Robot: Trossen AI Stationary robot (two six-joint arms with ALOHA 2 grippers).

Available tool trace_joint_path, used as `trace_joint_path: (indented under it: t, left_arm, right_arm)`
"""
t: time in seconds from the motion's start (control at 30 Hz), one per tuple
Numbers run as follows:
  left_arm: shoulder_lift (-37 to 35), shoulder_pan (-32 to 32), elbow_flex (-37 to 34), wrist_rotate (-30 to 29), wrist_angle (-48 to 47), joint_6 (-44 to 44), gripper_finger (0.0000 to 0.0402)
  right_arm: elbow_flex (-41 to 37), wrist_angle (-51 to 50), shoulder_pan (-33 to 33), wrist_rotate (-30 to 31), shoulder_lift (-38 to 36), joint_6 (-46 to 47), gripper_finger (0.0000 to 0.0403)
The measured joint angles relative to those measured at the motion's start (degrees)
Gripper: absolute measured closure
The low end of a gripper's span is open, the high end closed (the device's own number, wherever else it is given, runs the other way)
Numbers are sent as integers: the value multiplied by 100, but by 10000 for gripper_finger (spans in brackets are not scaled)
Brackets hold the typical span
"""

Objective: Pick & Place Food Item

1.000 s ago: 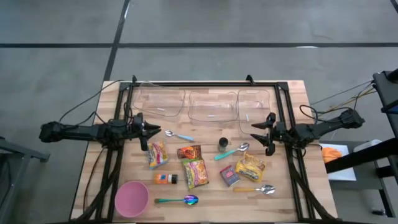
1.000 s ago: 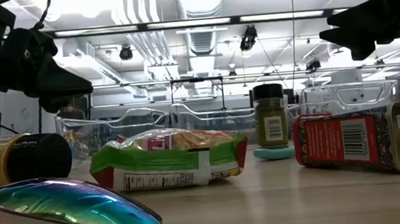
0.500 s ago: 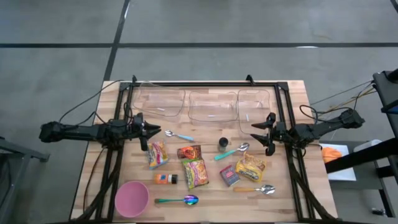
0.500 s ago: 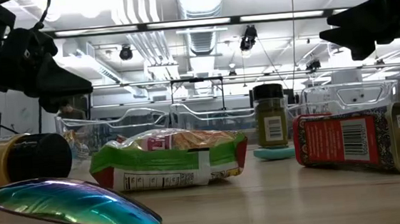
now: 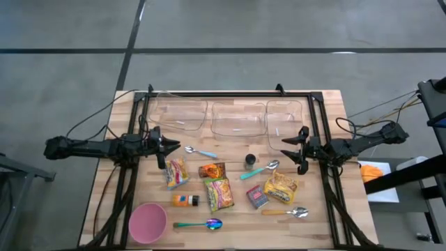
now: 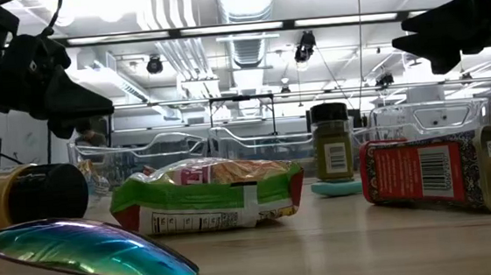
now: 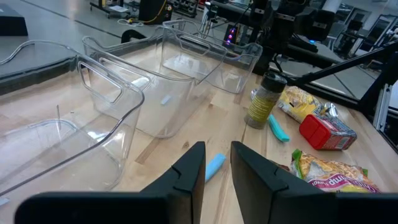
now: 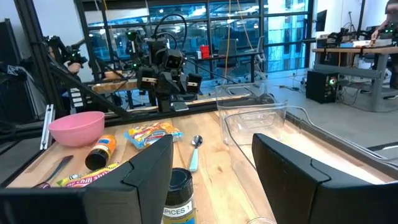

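Several food items lie in the middle of the table: a noodle packet with a green edge (image 5: 219, 194) (image 6: 206, 196), two other noodle packets (image 5: 177, 173) (image 5: 280, 186), a small packet (image 5: 212, 170), a red packet (image 5: 256, 196) (image 6: 424, 174), a dark-capped spice jar (image 5: 249, 161) (image 7: 260, 101) and an orange bottle (image 5: 185, 200) on its side. My left gripper (image 5: 162, 148) (image 7: 217, 146) hovers at the table's left, open by a narrow gap, holding nothing. My right gripper (image 5: 293, 155) (image 8: 212, 140) hovers at the right, half open and empty.
Three clear plastic bins (image 5: 178, 115) (image 5: 239, 118) (image 5: 284, 122) stand along the far edge. A pink bowl (image 5: 148, 222) sits near left. Spoons lie about: blue-handled (image 5: 201, 151), teal-handled (image 5: 259, 169), iridescent (image 5: 202, 224) and orange-handled (image 5: 289, 212).
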Motion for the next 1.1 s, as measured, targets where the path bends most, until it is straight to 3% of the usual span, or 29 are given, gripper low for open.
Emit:
trace_joint_path:
  t: [0.5,0.63,0.87,1.1]
  left_arm:
    - [-1,-2,0,-9,-1,-9,316]
    - [12,38,-4,-718,80,-17,316]
    - [11,35,-10,-758,144,-55,316]
    - [13,36,-24,-443,300,-2435,316]
  right_arm:
    - [0,-1,0,0,-1,-1,187]
    - [0,0,2,2,-2,-9,187]
    - [0,0,0,1,0,-2,187]
    - [0,0,1,0,0,3,187]
